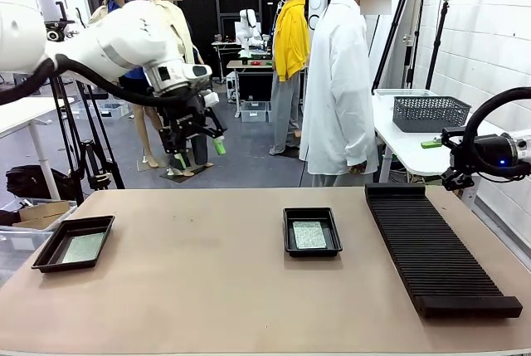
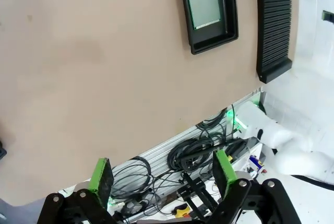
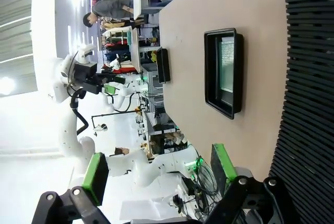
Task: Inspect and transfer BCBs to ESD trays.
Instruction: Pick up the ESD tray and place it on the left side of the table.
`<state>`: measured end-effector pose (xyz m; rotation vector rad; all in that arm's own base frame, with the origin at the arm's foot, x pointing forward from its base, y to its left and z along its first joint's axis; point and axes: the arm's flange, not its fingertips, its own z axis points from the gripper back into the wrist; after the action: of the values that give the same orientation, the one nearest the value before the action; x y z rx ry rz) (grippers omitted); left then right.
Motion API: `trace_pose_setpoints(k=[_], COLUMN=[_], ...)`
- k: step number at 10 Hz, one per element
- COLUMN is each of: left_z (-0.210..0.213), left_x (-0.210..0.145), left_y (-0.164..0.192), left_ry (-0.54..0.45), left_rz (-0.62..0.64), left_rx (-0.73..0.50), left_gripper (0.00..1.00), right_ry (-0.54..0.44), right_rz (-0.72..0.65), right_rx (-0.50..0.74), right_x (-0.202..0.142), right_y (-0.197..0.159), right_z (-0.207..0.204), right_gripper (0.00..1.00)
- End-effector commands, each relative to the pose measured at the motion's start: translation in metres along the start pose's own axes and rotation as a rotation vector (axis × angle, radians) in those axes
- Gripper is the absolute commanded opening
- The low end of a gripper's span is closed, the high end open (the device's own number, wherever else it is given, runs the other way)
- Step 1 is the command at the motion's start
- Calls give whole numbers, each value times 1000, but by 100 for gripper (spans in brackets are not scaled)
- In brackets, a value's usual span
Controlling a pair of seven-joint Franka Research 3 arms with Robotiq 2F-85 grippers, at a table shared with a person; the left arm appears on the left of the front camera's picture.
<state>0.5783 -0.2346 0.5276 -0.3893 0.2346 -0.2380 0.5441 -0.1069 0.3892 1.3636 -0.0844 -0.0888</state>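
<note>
Front: my left pincer (image 1: 197,142) wide, empty, high and left of the middle tray (image 1: 312,231); board (image 1: 309,234) inside. Left wrist: that tray (image 2: 209,10) far ahead, long axis running away. Right wrist: right pincer (image 3: 156,169) wide, tray (image 3: 224,72) nearer.

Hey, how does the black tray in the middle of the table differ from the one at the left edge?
The middle tray sits square to the table near the long black rack; the left tray lies turned at an angle by the table's left edge. The board in the middle tray looks speckled, while the board in the left tray looks plain pale green. Both trays are shallow, black, and hold one board.
</note>
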Motion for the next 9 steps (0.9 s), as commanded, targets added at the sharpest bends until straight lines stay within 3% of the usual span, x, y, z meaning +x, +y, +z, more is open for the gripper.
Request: trace_pose_setpoints(k=[1, 9], left_z=[-10, -106], left_x=[18, 74], left_y=[-20, -73], left_ry=[-46, -231], left_rz=[30, 150], left_rx=[36, 44], left_gripper=[100, 100], right_ry=[18, 18], right_rz=[-11, -11], right_rx=[-13, -13], right_x=[2, 2], right_y=[1, 1], right_z=[-4, -4], right_gripper=[100, 100])
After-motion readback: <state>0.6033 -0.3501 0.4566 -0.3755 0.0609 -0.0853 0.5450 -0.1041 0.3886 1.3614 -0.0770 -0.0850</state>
